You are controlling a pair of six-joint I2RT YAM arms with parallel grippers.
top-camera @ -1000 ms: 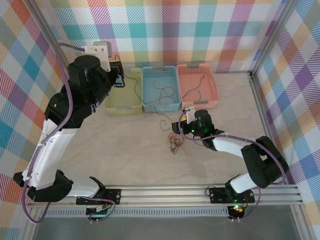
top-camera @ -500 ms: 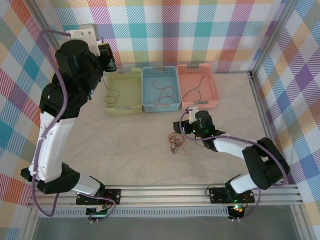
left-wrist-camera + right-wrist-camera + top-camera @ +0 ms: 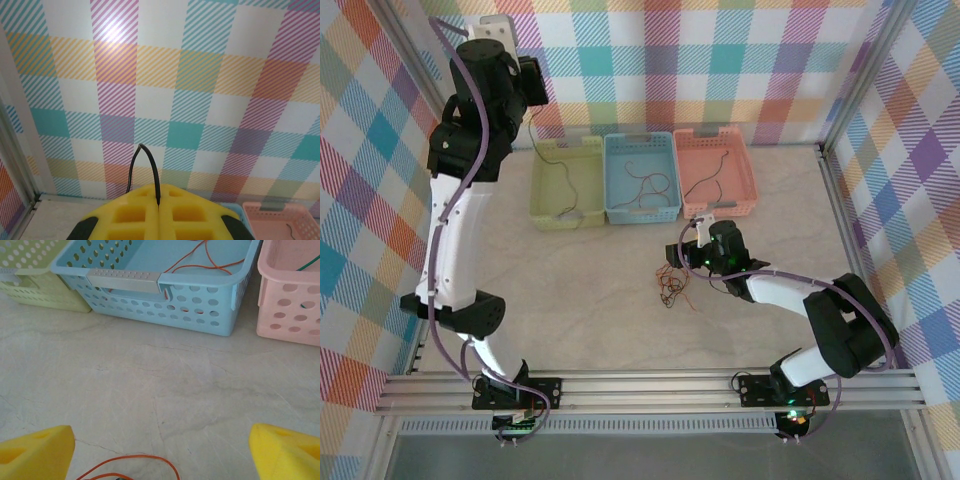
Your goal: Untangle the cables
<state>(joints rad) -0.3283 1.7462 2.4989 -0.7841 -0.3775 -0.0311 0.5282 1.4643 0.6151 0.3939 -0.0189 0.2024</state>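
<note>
- While the left gripper (image 3: 159,206) pinches a black cable (image 3: 146,162) shut, high above the yellow basket (image 3: 542,218), the right gripper (image 3: 160,452) gapes wide, empty.
- The red tangle (image 3: 670,288) lies mid-tabletop, just beneath those open fingers toward the near edge. The right arm is nearer by far.

Cables (image 3: 670,288) on table (image 3: 570,300), before basket row (image 3: 642,213).

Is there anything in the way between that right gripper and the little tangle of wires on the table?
Nothing visible. The right gripper hangs open over the cables, with an orange strand lying between its fingers on bare table. The baskets sit well beyond.
</note>
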